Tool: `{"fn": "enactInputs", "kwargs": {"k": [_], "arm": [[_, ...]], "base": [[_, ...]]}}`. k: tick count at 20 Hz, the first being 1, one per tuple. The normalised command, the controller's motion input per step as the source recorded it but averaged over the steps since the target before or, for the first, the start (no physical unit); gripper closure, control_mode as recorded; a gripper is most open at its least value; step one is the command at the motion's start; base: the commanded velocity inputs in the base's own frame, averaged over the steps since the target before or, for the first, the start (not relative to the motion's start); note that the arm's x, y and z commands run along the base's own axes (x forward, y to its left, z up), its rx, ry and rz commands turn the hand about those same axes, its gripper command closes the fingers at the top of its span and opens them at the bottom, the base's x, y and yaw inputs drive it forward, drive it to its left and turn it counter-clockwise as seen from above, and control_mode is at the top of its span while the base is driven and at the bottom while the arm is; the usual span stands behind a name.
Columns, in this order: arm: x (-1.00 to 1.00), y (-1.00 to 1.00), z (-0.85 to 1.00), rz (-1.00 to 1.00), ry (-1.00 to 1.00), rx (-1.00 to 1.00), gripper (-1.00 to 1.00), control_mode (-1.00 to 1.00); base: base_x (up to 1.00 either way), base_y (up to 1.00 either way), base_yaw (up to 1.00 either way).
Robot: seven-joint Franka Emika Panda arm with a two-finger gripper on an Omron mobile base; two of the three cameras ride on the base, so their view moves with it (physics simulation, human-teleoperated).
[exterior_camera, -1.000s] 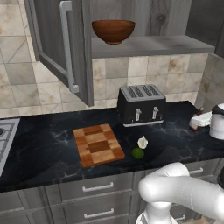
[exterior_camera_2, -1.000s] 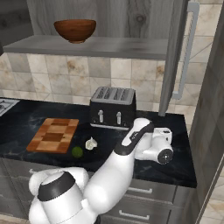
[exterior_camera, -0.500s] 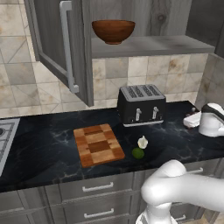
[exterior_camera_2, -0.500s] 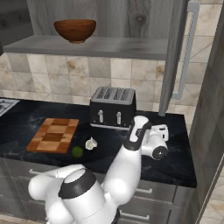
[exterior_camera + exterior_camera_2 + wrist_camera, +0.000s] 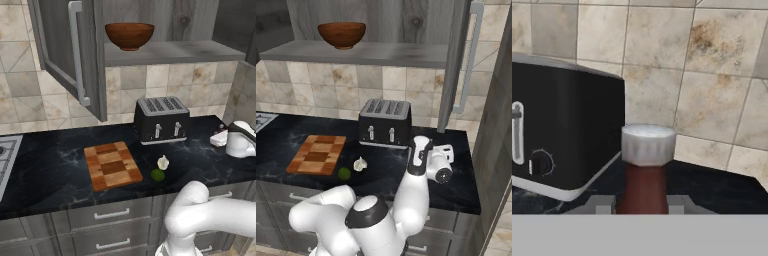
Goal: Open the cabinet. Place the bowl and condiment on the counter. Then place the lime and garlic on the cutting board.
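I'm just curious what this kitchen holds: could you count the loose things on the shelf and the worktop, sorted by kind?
Food: 2, a small round green lime and a white pointed garlic bulb.
Bottles: 1, a dark red-brown condiment bottle with a pale cap, between the gripper fingers.
Bowls: 1, a reddish-brown wooden bowl.
Boards: 1, a checkered wooden cutting board.
Appliances: 1, a black toaster.
Total: 6.

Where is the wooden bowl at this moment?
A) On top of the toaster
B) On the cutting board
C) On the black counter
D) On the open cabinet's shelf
D: the bowl rests on the shelf of the open cabinet, above the toaster.
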Motion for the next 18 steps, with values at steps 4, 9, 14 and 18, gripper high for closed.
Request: {"fn": "enactInputs", "kwargs": {"k": [4, 9, 14, 18], "arm": [[0.17, -0.28, -0.33, 0.00, 0.01, 0.00, 1.00, -1.00], [0.17, -0.19, -0.28, 0.00, 0.01, 0.00, 1.00, -1.00], [0.16, -0.19, -0.33, 0.00, 0.01, 0.00, 1.00, -1.00], [0.04, -0.06, -0.36, 0.00, 0.02, 0.00, 1.00, -1.00]], "base": [[0.00, 0.00, 0.00], [0.00, 0.00, 0.00], [0.00, 0.00, 0.00], [0.00, 0.00, 0.00]]}}
